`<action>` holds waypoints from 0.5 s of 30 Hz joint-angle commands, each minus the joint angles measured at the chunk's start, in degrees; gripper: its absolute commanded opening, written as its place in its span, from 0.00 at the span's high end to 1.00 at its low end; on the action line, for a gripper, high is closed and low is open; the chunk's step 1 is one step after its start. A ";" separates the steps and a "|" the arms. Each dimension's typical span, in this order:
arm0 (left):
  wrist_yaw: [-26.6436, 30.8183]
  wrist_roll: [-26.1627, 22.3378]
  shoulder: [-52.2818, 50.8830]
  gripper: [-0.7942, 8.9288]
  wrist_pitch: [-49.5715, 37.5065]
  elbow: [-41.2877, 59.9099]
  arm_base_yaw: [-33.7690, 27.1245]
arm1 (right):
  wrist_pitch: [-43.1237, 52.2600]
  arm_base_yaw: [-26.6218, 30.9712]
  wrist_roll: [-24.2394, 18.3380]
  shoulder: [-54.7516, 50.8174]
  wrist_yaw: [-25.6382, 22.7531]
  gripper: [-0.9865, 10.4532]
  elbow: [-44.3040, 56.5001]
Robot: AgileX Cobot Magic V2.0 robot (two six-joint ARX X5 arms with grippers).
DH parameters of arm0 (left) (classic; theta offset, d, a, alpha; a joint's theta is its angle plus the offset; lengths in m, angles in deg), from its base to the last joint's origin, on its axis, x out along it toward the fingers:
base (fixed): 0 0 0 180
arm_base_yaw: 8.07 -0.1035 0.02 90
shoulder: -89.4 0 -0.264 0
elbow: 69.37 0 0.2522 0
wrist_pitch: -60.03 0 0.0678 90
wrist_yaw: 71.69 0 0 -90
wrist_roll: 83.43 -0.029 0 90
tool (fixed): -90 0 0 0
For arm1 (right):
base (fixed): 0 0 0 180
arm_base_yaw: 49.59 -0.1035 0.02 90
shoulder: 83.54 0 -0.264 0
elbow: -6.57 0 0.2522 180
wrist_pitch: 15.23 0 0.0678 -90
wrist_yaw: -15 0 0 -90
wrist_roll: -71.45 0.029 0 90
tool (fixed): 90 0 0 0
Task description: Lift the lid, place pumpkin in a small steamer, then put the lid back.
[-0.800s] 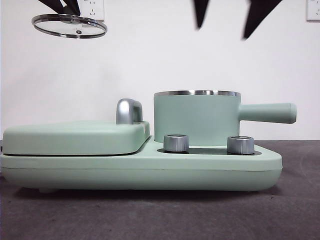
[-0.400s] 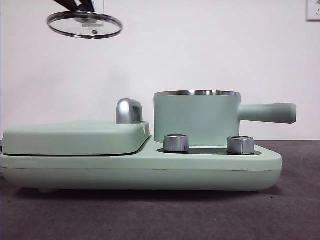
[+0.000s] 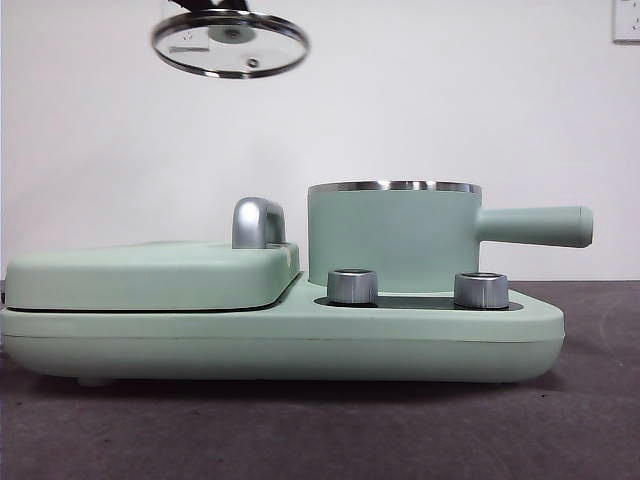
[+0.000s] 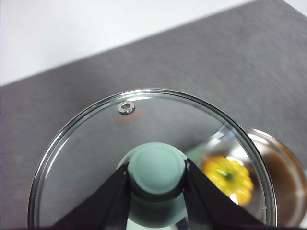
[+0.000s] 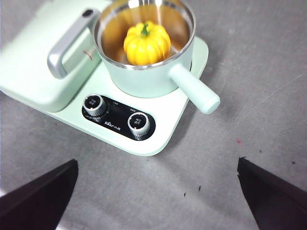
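My left gripper point(image 4: 157, 168) is shut on the mint-green knob point(image 4: 157, 167) of the clear glass lid point(image 3: 230, 44) and holds it high in the air, up and to the left of the small steamer point(image 3: 395, 238). The lid point(image 4: 96, 139) fills the left wrist view. The yellow pumpkin point(image 5: 146, 43) sits inside the open steamer point(image 5: 144, 76) and shows through the glass point(image 4: 228, 176) in the left wrist view. The steamer's long handle point(image 3: 535, 226) points right. My right gripper point(image 5: 158, 191) is open and empty, high above the table in front of the appliance. It is out of the front view.
The steamer stands on a mint-green appliance base point(image 3: 300, 340) with two steel dials point(image 3: 352, 286) point(image 3: 481, 290). A flat griddle cover point(image 3: 150, 275) with a steel handle point(image 3: 256, 222) takes up the left half. Grey table all around.
My left gripper has carried the lid to the right, toward the steamer, at the same height. The right gripper's black jaws have left the top of the front view.
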 commanded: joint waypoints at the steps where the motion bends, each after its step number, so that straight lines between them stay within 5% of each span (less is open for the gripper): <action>1: -0.55 0.00 -0.04 0.90 -2.89 1.14 2.19 | 0.44 -0.39 2.16 -3.34 -0.44 0.44 0.77; 15: -0.92 -2.69 1.09 0.90 -14.12 9.14 14.93 | 0.09 -0.37 3.80 -8.70 -0.85 0.44 1.55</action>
